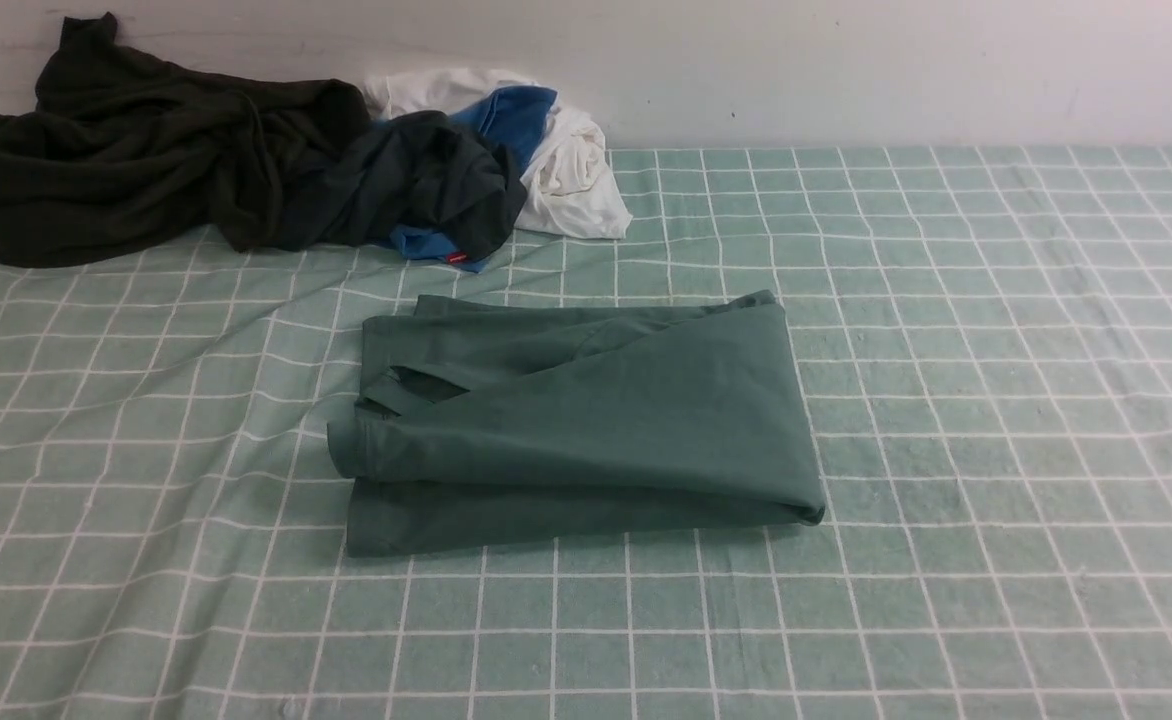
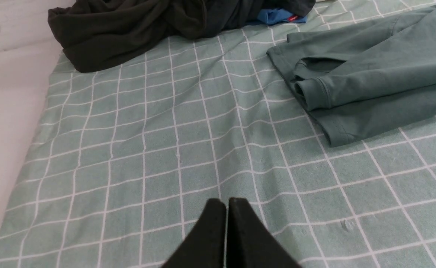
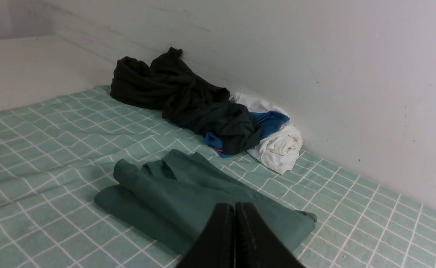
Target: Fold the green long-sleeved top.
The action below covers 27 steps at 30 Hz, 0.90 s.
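The folded green top (image 1: 586,420) lies mid-desk; left claw (image 2: 227,203) pressed together at its eight o'clock, right claw (image 3: 235,206) likewise, hovering off its front right.

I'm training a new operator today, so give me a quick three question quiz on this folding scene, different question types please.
1. True or false: the green long-sleeved top is already folded into a compact stack on the checked cloth.
2. Multiple choice: where is the pile of other clothes? A) on top of the green top; B) at the back left, by the wall; C) at the front right.
3. Fill in: the left claw and the right claw are both ____ and hold nothing.

Key: 1 true; 2 B; 3 shut.
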Each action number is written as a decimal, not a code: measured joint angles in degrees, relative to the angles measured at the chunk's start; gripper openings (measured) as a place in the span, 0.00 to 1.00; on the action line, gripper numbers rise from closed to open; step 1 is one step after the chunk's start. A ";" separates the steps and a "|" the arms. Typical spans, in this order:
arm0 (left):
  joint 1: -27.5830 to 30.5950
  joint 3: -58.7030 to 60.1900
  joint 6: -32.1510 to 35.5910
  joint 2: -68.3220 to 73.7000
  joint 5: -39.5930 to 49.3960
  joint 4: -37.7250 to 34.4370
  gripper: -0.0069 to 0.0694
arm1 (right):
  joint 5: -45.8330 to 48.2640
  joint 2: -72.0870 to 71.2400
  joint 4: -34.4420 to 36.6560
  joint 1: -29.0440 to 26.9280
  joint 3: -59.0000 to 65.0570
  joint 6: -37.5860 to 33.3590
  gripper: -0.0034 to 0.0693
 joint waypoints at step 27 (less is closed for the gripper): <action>0.00 0.00 0.00 0.00 0.10 -0.07 0.09 | -26.50 -11.99 -4.95 -12.96 26.56 14.98 0.03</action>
